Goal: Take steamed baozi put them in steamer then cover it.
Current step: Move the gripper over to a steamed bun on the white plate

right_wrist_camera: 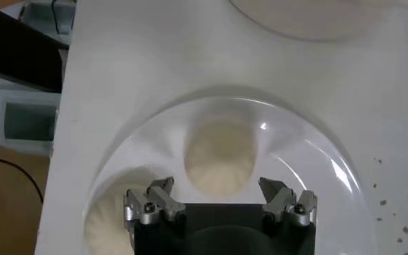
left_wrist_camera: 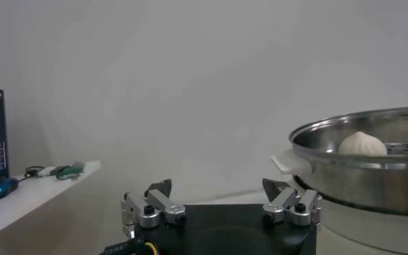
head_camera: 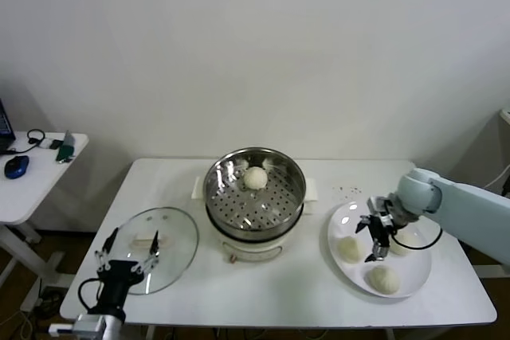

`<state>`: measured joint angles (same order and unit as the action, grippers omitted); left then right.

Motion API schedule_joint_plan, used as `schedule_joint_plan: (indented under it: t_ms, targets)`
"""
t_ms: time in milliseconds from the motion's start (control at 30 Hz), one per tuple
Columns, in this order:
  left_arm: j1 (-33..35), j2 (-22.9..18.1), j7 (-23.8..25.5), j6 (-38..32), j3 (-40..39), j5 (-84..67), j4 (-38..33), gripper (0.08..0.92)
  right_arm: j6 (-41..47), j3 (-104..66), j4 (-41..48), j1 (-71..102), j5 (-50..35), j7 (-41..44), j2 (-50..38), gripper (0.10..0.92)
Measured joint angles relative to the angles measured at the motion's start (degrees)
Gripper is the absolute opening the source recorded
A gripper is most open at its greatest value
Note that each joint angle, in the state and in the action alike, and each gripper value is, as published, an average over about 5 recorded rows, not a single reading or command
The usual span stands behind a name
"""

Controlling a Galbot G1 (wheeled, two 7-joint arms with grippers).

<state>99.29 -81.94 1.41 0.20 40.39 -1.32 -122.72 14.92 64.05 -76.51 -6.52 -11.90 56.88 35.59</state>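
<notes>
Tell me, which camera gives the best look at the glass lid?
The head view: the whole glass lid lies flat on the table, left of the steamer, behind the open left gripper. Neither the left wrist view nor the right wrist view shows it.

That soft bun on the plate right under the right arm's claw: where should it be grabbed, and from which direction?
Across its widest middle, from straight above. The baozi is a smooth dome lying loose on the white plate, apart from its neighbours, so its flanks are free. The right gripper hangs over it with jaws open; closing gently would probably avoid denting the dough.
</notes>
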Motion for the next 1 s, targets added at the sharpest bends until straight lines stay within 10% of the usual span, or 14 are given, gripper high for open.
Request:
schedule_joint_plan:
  t_ms: [1000]
  targets:
    - [0.8,-0.7,-0.1,-0.4,0.3,0.5,0.6,0.823,-0.5,1.2,3.9,0.3,-0.7,2.3,3.7,0.692]
